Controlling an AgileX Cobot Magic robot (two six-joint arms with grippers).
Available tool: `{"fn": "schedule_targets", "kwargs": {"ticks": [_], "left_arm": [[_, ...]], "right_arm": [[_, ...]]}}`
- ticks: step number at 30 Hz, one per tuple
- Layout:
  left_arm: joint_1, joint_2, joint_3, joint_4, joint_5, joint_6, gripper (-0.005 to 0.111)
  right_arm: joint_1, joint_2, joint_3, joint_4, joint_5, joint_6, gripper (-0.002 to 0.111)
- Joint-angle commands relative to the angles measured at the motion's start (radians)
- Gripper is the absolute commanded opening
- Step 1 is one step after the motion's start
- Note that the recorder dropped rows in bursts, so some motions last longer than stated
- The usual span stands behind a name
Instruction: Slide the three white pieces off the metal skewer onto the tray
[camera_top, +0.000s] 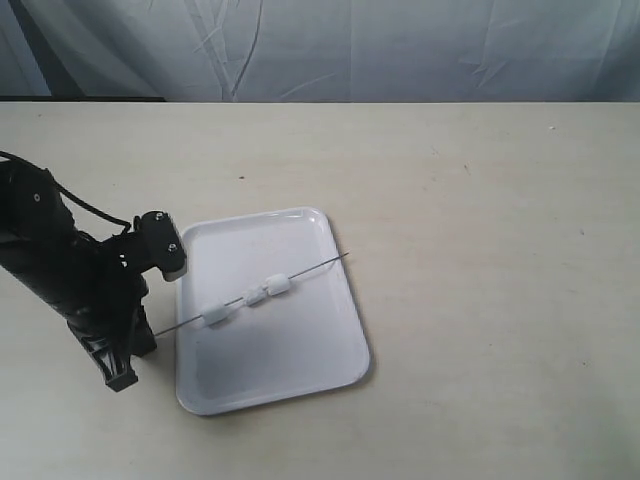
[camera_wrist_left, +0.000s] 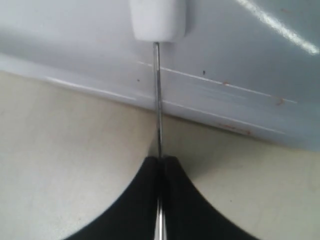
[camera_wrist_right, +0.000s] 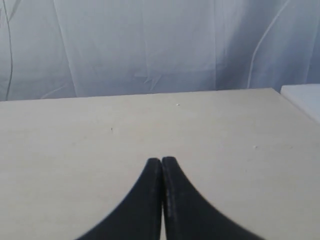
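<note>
The white tray (camera_top: 290, 350) lies left of the table's middle. The thin metal skewer (camera_top: 320, 265) runs slantwise over it, and its far tip sticks out past the tray's right rim. Three white pieces sit threaded on it: one (camera_top: 217, 311) near the left rim, one (camera_top: 256, 296) in the middle and one (camera_top: 277, 285) just beyond. My left gripper (camera_top: 148, 338) is shut on the skewer's near end, just outside the tray's left rim. In the left wrist view the skewer (camera_wrist_left: 158, 100) comes out from between the closed fingers (camera_wrist_left: 161, 159) to the nearest piece (camera_wrist_left: 157, 20). My right gripper (camera_wrist_right: 161, 160) is shut and holds nothing.
The left arm's black body (camera_top: 60, 270) stands over the table's left edge. A pale cloth backdrop (camera_top: 350, 45) hangs behind the beige table (camera_top: 480, 250). A white corner (camera_wrist_right: 302, 97) shows at the edge of the right wrist view.
</note>
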Motion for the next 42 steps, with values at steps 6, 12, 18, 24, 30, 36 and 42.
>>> {"fn": "schedule_targets", "kwargs": {"ticks": [6, 12, 18, 24, 30, 36, 42], "left_arm": [[-0.006, 0.006, -0.001, -0.009, 0.017, -0.004, 0.000], [-0.006, -0.021, -0.001, -0.057, 0.082, -0.013, 0.000], [-0.006, -0.179, -0.001, -0.043, 0.170, -0.173, 0.000], [-0.006, -0.304, 0.003, 0.065, 0.363, -0.525, 0.000], [-0.006, -0.440, 0.065, 0.051, 0.426, -0.618, 0.000], [-0.006, -0.520, 0.105, -0.075, 0.591, -0.630, 0.000], [-0.006, -0.528, 0.107, -0.252, 0.676, -0.630, 0.000]], "right_arm": [[-0.005, -0.005, 0.001, -0.054, -0.312, -0.012, -0.001], [-0.005, -0.005, 0.001, 0.010, -0.477, 0.035, -0.001], [-0.005, -0.005, 0.001, 0.096, -0.534, 0.413, -0.001], [-0.005, -0.005, 0.001, 0.132, -0.534, 0.520, -0.001], [-0.005, -0.005, 0.001, 0.130, -0.467, 0.520, -0.001], [-0.005, -0.005, 0.001, 0.130, -0.441, 0.520, -0.001], [-0.005, -0.005, 0.001, 0.130, -0.436, 0.520, -0.001]]}}
